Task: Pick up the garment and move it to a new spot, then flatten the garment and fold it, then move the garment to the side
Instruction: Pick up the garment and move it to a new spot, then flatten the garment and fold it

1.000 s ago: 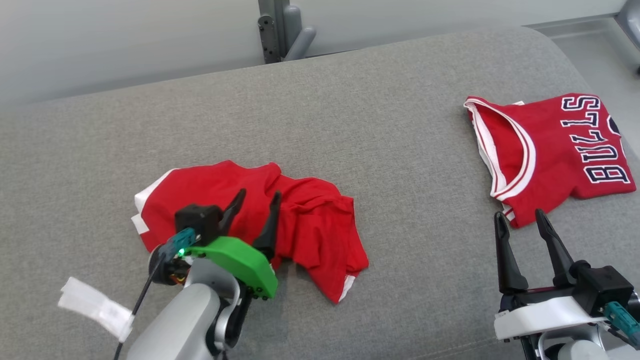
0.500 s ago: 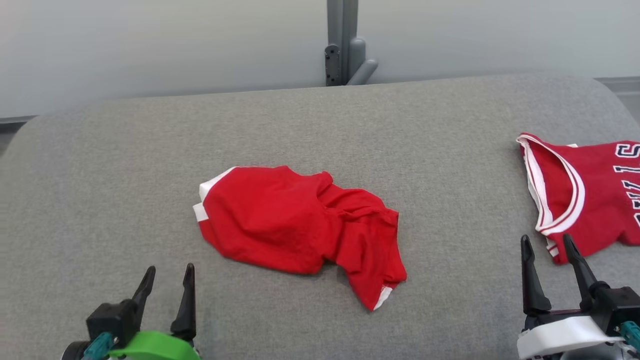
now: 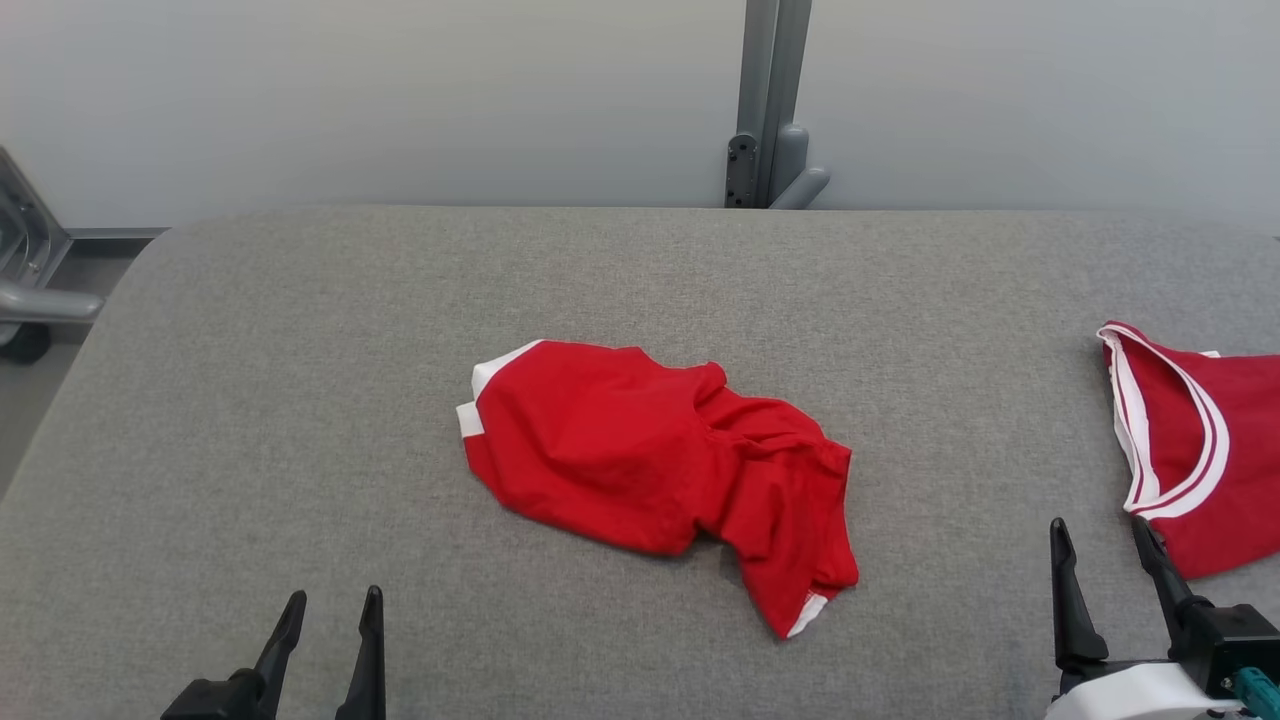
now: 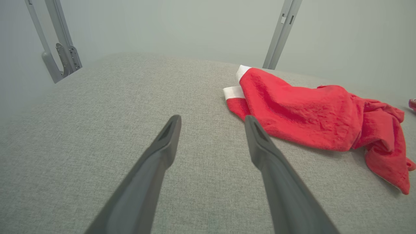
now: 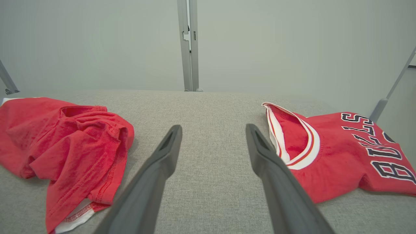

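The garment (image 3: pixel 640 460), a crumpled red piece with white trim, lies bunched in the middle of the grey padded table (image 3: pixel 300 350). My left gripper (image 3: pixel 335 596) stands open at the lower left, well short of the cloth and holding nothing. The left wrist view has that gripper (image 4: pixel 212 118) over bare table, with the garment (image 4: pixel 299 110) ahead and to the right. My right gripper (image 3: pixel 1100 525) is open at the lower right, empty. Seen from the right wrist, its fingers (image 5: pixel 213 127) point between the garment (image 5: pixel 65 139) and a red jersey.
A folded red jersey (image 3: pixel 1210 450) with white-edged neckline and dark lettering (image 5: pixel 383 156) lies at the table's right end, just past my right gripper. A grey metal post (image 3: pixel 765 100) stands behind the far edge. A metal frame (image 3: pixel 20 290) sits beyond the left end.
My left gripper has drawn back from over the garment to the near left edge, leaving the cloth on the table. The head camera has swung, shifting the whole picture rightward.
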